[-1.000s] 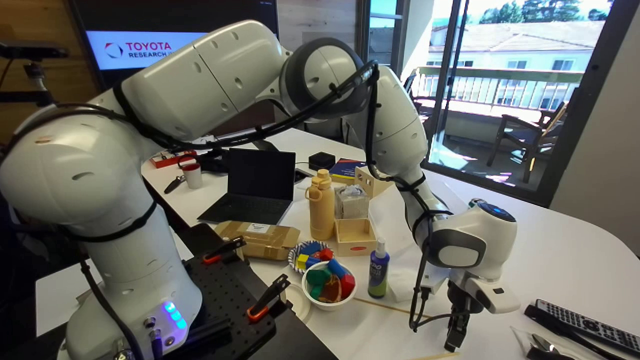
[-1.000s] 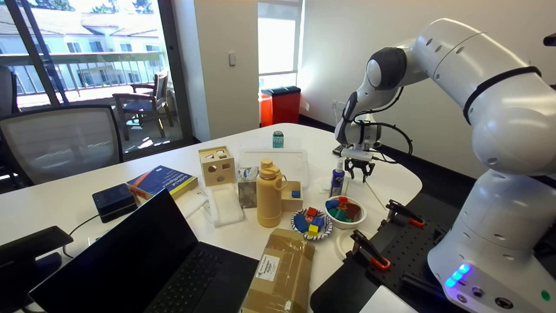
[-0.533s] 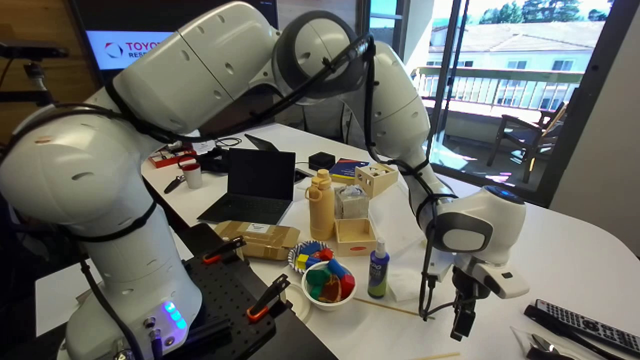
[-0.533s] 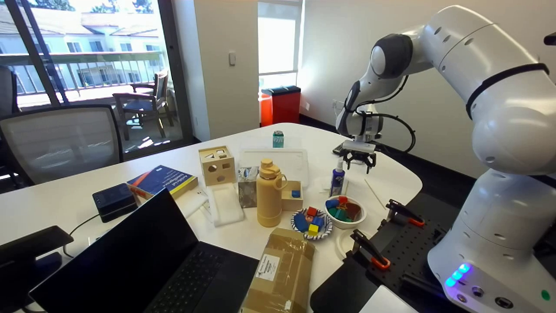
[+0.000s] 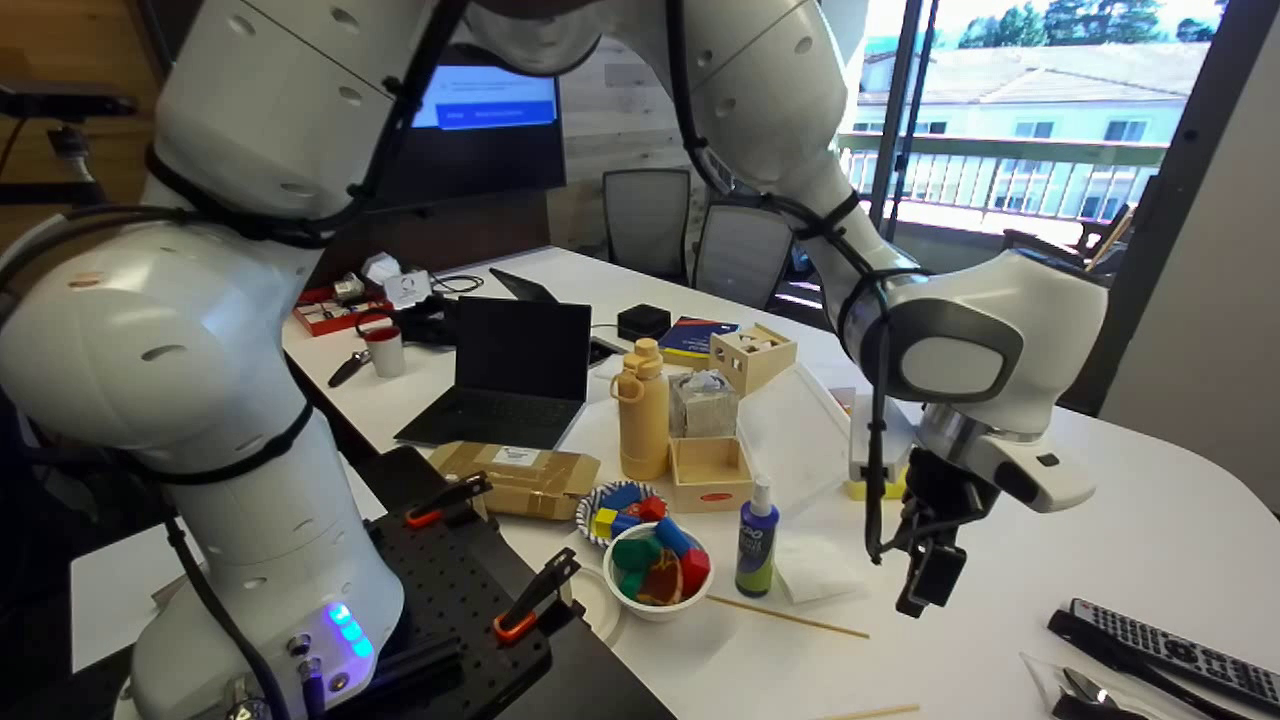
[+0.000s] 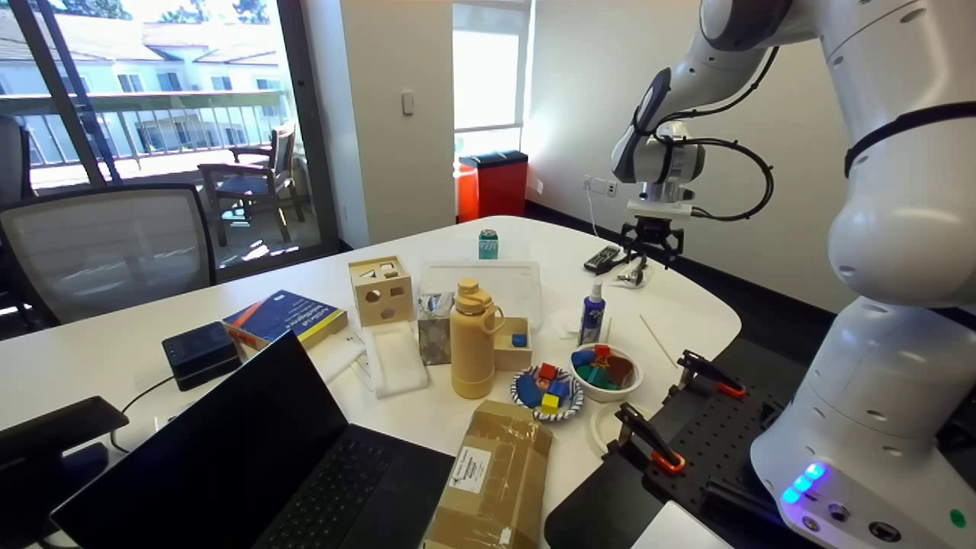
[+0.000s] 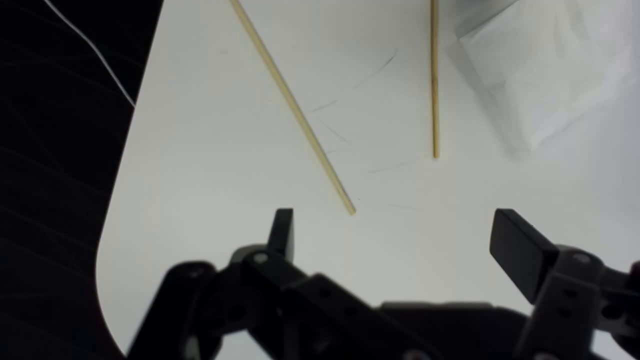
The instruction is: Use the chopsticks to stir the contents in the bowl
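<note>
Hovering, fingers [image 7: 522, 255] spread: gripper [image 7: 402, 242] above the table [image 7: 200, 150], both chopsticks [image 7: 300, 115] flat on it

Gripper pointed downward, well off the tabletop, its two fingers wide apart with white surface showing between them. Arm [image 6: 903, 221] rose from its base [image 5: 260, 630] and bent high, top of the bend cut off by the frame in both exterior views; last section sloped down over the table.

Chopsticks lay apart, at an angle to each other. In the wrist view, one ended just ahead of the space between the fingers; the other lay nearer a white sheet [image 7: 545, 65].

White bowl [image 5: 655, 612] stood upright beside one chopstick's end; could not tell whether they touched. It held green, blue and red pieces [image 5: 635, 553], a brownish one among them. Just beside it, a striped bowl [image 6: 566, 414] held blue, red and yellow blocks [image 6: 550, 403]. Spray bottle [image 5: 757, 548] stood upright near the white bowl. Farther from the gripper, a wooden tray [image 6: 512, 358] held a blue block [image 6: 519, 340]; a tall yellow bottle [image 6: 473, 347] stood just beside the tray.
</note>
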Motion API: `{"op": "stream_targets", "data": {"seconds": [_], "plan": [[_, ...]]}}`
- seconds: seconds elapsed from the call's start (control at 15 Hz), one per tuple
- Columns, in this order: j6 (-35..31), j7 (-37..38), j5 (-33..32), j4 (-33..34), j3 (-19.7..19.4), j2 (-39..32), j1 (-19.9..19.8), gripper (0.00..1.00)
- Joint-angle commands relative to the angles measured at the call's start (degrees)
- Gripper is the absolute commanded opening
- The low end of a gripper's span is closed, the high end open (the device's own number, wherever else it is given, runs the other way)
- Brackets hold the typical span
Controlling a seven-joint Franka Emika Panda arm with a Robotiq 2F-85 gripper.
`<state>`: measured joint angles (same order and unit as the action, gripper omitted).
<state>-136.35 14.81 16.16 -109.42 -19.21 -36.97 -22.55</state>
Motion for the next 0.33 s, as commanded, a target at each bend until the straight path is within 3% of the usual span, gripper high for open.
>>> {"op": "stream_targets", "data": {"seconds": [0.0,0.27], "plan": [[2.68,-2.18,-2.56,-7.28,-0.35,8.24,0.21,1.0],[2.62,-2.63,-5.21,-11.75,-0.8,12.5,0.8,1.0]]}}
